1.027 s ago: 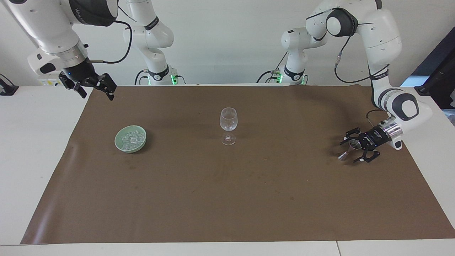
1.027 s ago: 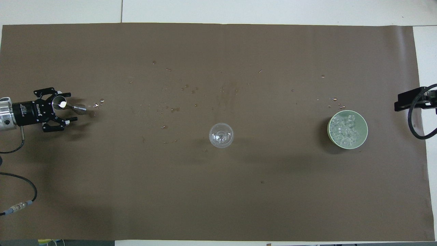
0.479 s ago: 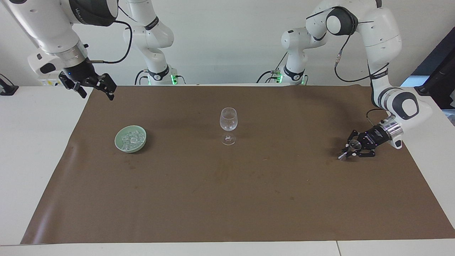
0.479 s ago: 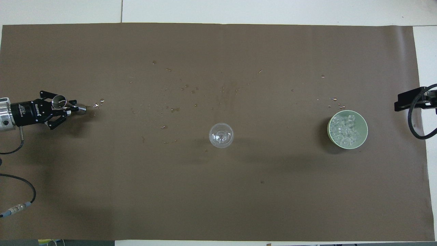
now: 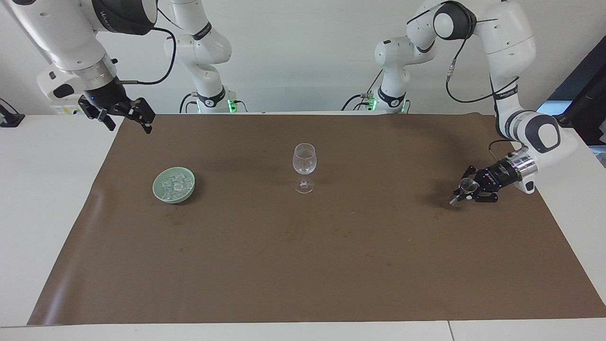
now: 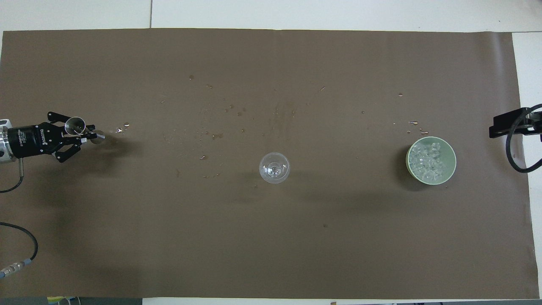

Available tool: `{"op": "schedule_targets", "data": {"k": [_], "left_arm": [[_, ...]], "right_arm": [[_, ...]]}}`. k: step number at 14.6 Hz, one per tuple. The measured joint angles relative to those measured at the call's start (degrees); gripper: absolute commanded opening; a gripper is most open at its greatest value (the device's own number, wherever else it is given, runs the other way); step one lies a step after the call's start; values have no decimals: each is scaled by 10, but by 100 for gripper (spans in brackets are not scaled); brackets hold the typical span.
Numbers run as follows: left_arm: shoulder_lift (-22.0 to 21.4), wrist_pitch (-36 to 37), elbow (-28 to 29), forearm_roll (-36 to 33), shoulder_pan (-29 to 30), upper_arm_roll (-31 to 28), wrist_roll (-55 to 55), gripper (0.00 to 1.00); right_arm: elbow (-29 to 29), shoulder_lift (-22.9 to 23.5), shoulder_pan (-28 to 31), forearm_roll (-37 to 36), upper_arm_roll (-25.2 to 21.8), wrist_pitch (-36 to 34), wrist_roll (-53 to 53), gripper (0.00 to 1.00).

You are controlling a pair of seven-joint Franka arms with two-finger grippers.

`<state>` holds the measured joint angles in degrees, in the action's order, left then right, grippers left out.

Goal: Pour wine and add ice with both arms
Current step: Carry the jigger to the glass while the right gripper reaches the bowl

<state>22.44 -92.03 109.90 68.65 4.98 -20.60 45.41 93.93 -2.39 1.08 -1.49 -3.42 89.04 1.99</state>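
A clear, empty wine glass stands mid-mat and also shows in the overhead view. A pale green bowl of ice sits toward the right arm's end; the overhead view shows the bowl and ice too. My left gripper is shut on a small metal jigger, held upright low over the mat at the left arm's end. From overhead the gripper and jigger show clearly. My right gripper waits, open and empty, raised over the mat's side edge.
A brown mat covers the white table. Water drops speckle it between the glass and the table's end farthest from the robots. A black cable lies near the left arm's side. Only part of the right gripper shows overhead.
My left gripper's fingers were spread around the jigger a second ago. They have closed on it and raised it slightly. The right arm has not moved.
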Motion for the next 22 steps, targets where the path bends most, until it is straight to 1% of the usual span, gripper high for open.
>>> {"op": "schedule_targets", "data": {"k": [3,8,11,13,16,19,22], "left_arm": [[-45,17,1,0,-37,1,22,0],[-117,3,3,-44,-148,1,115,0],[-154,-40,8,-87,-218,1,190,0],[-174,-78,9,-100,-274,2,250,0],[-189,-121,11,-102,-343,3,309,0],[-193,-164,13,-113,-406,4,354,0],[-193,-189,14,-153,-445,4,385,0]], "right_arm": [[0,0,0,0,0,0,0,100],[0,0,9,0,-3,0,0,100],[0,0,16,0,-5,0,0,100],[2,0,15,0,-2,0,0,100],[27,-7,15,0,-1,15,-2,100],[71,-19,14,0,0,73,-21,100],[137,-39,13,9,2,139,-23,100]]}}
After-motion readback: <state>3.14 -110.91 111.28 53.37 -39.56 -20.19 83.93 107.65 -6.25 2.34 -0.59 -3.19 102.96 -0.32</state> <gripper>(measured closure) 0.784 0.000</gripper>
